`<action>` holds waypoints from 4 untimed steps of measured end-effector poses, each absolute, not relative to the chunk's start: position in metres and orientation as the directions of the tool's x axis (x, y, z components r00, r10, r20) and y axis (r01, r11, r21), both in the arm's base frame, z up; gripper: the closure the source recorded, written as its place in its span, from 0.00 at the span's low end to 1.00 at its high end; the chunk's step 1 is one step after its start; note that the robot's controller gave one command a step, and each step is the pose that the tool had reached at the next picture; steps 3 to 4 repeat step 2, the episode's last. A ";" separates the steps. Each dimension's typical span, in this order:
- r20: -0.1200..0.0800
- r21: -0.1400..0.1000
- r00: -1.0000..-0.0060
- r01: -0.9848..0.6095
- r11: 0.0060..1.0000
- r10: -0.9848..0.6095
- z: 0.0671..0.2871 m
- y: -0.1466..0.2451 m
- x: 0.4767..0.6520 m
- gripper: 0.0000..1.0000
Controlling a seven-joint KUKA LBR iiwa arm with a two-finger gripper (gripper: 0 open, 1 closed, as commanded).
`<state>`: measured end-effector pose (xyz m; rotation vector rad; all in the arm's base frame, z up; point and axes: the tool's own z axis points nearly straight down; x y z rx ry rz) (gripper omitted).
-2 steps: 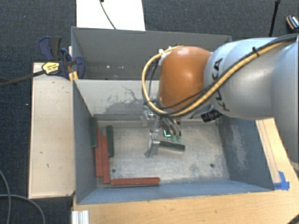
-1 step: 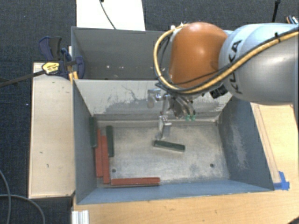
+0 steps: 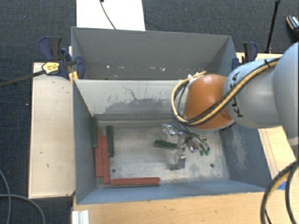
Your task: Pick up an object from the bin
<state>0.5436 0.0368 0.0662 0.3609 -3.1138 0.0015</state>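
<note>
Dark green short bar (image 3: 164,144): flat on the bin (image 3: 140,101) floor, right of centre, just left of the hand (image 3: 178,157); contact cannot be told. Hand: low over the floor under the orange wrist cover (image 3: 205,101); open or closed cannot be told. Long red bar (image 3: 99,155) and dark green bar (image 3: 110,141): by left wall. Second red bar (image 3: 135,182): along front wall.
</note>
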 end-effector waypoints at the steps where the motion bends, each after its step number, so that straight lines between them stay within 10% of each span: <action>1: -0.002 0.001 -0.974 -0.227 0.974 -0.227 0.071 0.040 0.546 1.00; 2: -0.010 -0.001 -0.970 -0.241 0.970 -0.241 0.236 0.066 0.516 1.00; 4: -0.010 -0.001 -0.970 -0.241 0.970 -0.241 0.236 0.066 0.516 1.00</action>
